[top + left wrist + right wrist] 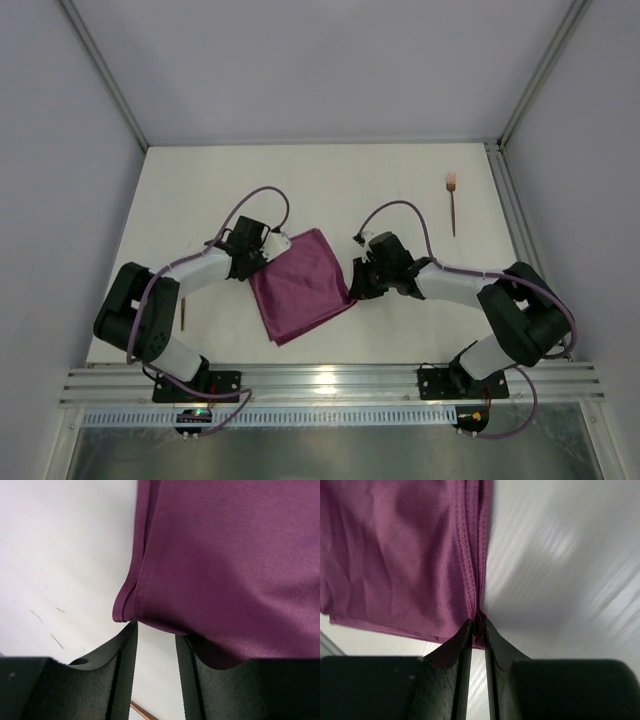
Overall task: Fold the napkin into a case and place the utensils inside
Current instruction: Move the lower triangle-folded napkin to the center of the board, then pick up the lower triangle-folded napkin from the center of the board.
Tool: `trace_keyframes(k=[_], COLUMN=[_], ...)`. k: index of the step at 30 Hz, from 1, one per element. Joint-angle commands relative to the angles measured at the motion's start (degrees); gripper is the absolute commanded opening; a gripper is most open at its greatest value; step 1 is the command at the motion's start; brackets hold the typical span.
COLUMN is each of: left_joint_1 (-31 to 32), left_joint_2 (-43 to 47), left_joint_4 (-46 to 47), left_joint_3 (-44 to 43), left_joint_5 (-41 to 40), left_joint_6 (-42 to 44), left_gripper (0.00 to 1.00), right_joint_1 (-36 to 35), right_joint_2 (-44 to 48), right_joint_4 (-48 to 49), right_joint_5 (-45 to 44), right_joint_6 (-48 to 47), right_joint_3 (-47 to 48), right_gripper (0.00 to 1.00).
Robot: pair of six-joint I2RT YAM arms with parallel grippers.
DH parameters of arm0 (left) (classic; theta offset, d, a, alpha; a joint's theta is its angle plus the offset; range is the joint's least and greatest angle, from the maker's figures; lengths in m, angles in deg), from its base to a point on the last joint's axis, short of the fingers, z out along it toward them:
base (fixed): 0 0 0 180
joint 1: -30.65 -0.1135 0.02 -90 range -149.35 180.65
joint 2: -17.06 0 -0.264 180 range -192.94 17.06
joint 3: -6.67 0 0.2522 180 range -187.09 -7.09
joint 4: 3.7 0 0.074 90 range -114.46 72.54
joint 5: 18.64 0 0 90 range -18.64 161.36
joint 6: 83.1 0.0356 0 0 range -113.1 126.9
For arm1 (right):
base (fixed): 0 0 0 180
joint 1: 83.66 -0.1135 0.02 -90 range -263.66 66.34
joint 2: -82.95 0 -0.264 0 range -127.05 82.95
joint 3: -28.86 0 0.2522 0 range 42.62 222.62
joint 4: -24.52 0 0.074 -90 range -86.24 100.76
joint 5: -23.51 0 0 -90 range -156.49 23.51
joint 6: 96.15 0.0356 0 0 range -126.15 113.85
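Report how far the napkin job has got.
Done: the maroon-purple cloth napkin shows stacked hems, so at least one fold. In hand: right gripper pinches its edge; left gripper sits open at a corner. Left: further folds, then the slim copper-coloured metal fork, lying well apart.

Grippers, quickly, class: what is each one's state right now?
Left gripper: jaws apart at the napkin corner; grip cannot be told.
Right gripper: closed on the napkin's hem.
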Motion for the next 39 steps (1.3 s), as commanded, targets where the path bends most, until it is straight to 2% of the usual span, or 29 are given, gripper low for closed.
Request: trace_keyframes(k=[1, 5, 6, 8, 9, 11, 13, 18, 22, 23, 29, 35, 39], left_joint_1=[-0.3, -2.3, -3.1, -6.0, -6.8, -9.0, -10.0, -11.5, -15.2, -15.6, -15.9, -15.9, -15.9], left_joint_2=[-1.2, 3.8, 5.0, 7.4, 7.6, 7.0, 5.8, -0.4, -4.9, -5.7, -10.6, -12.9, -14.8], left_joint_4=[2.5, -5.1, -7.1, -9.3, -10.2, -13.1, -16.7, -19.7, -19.7, -19.6, -16.3, -14.0, -13.9], left_joint_3=[-3.0, -6.2, -6.5, -8.5, -9.3, -11.5, -14.9, -19.1, -19.8, -19.8, -19.5, -19.4, -19.9], left_joint_5=[6.0, 13.6, 14.7, 17.1, 17.7, 20.4, 23.4, 33.2, 35.5, 35.4, 35.5, 39.2, 37.9], left_joint_6=[-0.9, -0.5, -0.3, -0.6, -1.9, -4.0, -7.5, -15.7, -22.3, -23.8, -25.3, -26.4, -26.4], left_gripper=[0.39, 0.46, 0.50, 0.53, 0.55, 0.56, 0.58, 0.63, 0.63, 0.63, 0.66, 0.66, 0.56], right_joint_1=[-3.8, -5.1, -5.2, -5.1, -5.1, -4.3, -3.5, -3.2, -3.6, -3.7, -4.4, -6.0, -6.2], right_joint_2=[5.0, 15.5, 17.3, 22.2, 23.2, 24.0, 22.8, 16.5, 9.5, 8.3, 0.6, -3.4, -7.3], right_joint_4=[1.7, -1.6, -2.8, -6.6, -8.2, -12.7, -14.3, -10.0, -1.5, -0.6, 4.6, 9.1, 13.0], right_joint_5=[-0.3, -0.5, -0.5, -1.3, -2.0, -3.4, -3.7, -2.1, -1.0, -1.0, 0.1, 1.5, 2.4], right_joint_6=[7.2, 11.3, 11.9, 11.8, 10.4, 8.4, 5.8, 3.5, 4.5, 4.8, 5.8, 7.8, 10.3], right_joint_3=[-4.8, -10.1, -10.4, -10.2, -9.5, -5.9, -3.2, 6.2, 9.8, 10.3, 12.6, 11.8, 11.9], right_gripper=[0.19, 0.19, 0.21, 0.27, 0.33, 0.38, 0.41, 0.40, 0.24, 0.22, 0.20, 0.17, 0.15])
